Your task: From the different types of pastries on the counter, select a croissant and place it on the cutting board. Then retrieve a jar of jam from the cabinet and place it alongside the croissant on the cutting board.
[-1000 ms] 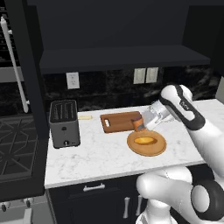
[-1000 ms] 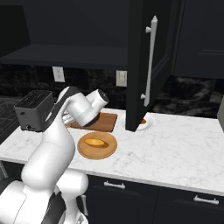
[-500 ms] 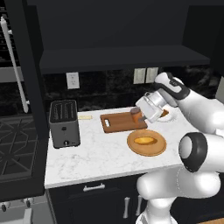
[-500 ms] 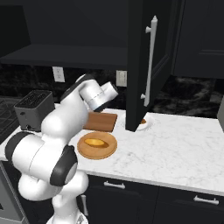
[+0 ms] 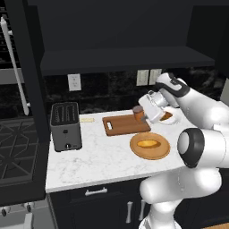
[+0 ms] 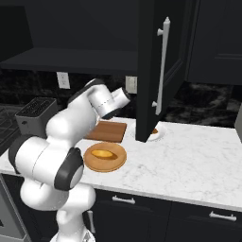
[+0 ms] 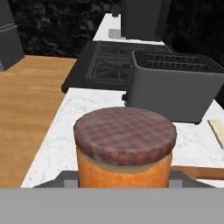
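Hand (image 5: pixel 142 112) pinches the jar of jam (image 5: pixel 138 113), finger tips pressed to its sides; in the hand view the jar (image 7: pixel 124 146) sits close up, checked brown lid on top, orange body below. Jar hangs over the right short end of the cutting board (image 5: pixel 121 125), at its far right corner; whether it touches the wood I cannot tell. Step in hand, by my reading: the second half of the task, jam brought to the board and not yet set down. The board's bare surface shows no pastry on it, so the croissant step looks unfinished or misplaced. A small brown lumpy piece, probably the croissant (image 5: pixel 167 116), lies on a white plate (image 5: pixel 175 120) near the worktop's back right part, partly hidden by the arm. Round wooden plate (image 5: pixel 150 146) just in front of the board holds one golden oblong bun (image 5: pixel 147 143). Pale flat stick (image 5: pixel 86 120) lies on the worktop (image 5: pixel 98 156) between the toaster (image 5: pixel 65 125) and the board. Next move calls for lowering the jar upright onto free wood, well inside the board's edge, then spreading the fingers without tipping it. Cabinet door (image 6: pixel 156 71) stands open at the right; its edge hides part of the white plate in the right base view.
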Motion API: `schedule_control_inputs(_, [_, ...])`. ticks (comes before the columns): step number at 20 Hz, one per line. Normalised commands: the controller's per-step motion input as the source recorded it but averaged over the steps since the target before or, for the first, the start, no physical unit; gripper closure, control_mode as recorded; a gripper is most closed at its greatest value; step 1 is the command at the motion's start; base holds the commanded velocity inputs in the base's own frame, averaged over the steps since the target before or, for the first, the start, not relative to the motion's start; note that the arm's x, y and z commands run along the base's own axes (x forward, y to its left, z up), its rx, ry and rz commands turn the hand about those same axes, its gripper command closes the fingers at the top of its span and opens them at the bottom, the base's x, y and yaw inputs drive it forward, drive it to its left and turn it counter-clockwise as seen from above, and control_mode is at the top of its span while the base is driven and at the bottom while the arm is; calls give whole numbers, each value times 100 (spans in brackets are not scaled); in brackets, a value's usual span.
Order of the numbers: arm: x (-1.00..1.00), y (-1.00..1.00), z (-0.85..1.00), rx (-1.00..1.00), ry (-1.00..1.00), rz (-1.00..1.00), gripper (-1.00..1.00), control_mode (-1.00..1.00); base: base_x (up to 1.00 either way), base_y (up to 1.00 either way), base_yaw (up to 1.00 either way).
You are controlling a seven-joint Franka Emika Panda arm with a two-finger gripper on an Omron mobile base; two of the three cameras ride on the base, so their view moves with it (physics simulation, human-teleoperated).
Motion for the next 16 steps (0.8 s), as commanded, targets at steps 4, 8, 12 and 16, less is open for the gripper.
schedule_control_inputs(4, [51, 0, -17, 3, -1, -5, 100, -100, 0, 0, 0])
schedule_control_inputs(8, [79, 0, -19, 4, -4, 0, 100, -100, 0, 0, 0])
schedule_control_inputs(12, [65, 1, -21, 5, -13, 1, 100, -100, 0, 0, 0])
schedule_control_inputs(16, [36, 0, -28, 4, -10, 8, 100, -100, 0, 0, 0])
